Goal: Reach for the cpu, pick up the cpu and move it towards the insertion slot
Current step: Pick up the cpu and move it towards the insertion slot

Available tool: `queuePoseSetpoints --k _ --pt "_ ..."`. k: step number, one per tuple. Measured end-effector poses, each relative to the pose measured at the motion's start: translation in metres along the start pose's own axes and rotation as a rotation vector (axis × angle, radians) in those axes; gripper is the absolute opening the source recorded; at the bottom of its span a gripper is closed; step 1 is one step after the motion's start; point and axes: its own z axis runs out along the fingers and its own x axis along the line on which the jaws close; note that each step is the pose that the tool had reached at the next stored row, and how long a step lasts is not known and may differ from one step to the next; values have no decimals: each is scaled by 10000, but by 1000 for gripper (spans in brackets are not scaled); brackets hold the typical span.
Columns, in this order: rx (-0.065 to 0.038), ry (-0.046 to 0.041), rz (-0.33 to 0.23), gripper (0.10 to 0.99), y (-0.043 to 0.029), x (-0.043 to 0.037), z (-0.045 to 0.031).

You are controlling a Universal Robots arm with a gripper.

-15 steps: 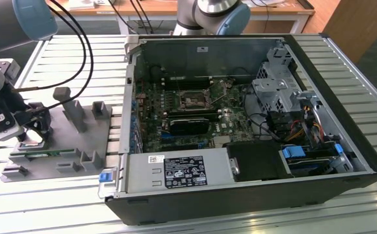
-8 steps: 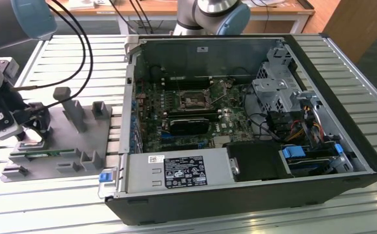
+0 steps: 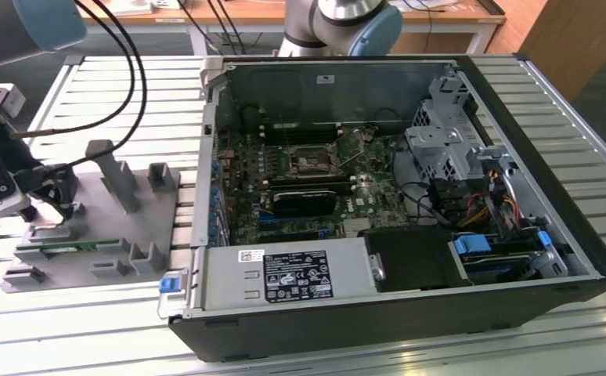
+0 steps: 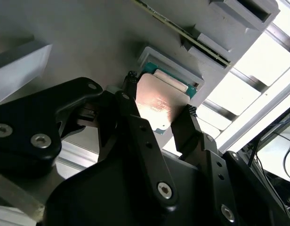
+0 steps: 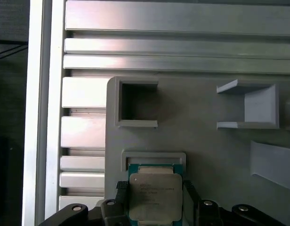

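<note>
The cpu (image 5: 156, 201), a flat square chip with a shiny silver top, lies between my two dark fingers over a recess in the grey fixture (image 5: 206, 155). My gripper (image 5: 156, 188) is shut on it, one finger against each of two opposite edges. In the second wrist view the cpu (image 4: 160, 107) looks slightly raised and tilted off its pocket, with the gripper (image 4: 159, 94) clamped on it. In the exterior view the gripper (image 3: 61, 200) hangs over the fixture (image 3: 125, 227) at the exterior view's left. The insertion slot (image 3: 311, 162) sits on the motherboard inside the open computer case, well off to the right.
A green memory stick (image 3: 68, 248) lies in the fixture's near slot, with upright grey posts (image 3: 115, 176) close to the gripper. The case wall (image 3: 211, 157) stands between fixture and motherboard. A long black card (image 3: 303, 202) lies just below the socket. Cables (image 3: 125, 70) trail from the arm.
</note>
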Motion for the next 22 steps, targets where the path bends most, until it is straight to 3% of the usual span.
queuePoseSetpoints --k 22 --pt "-19 1 0 541 8 0 -211"
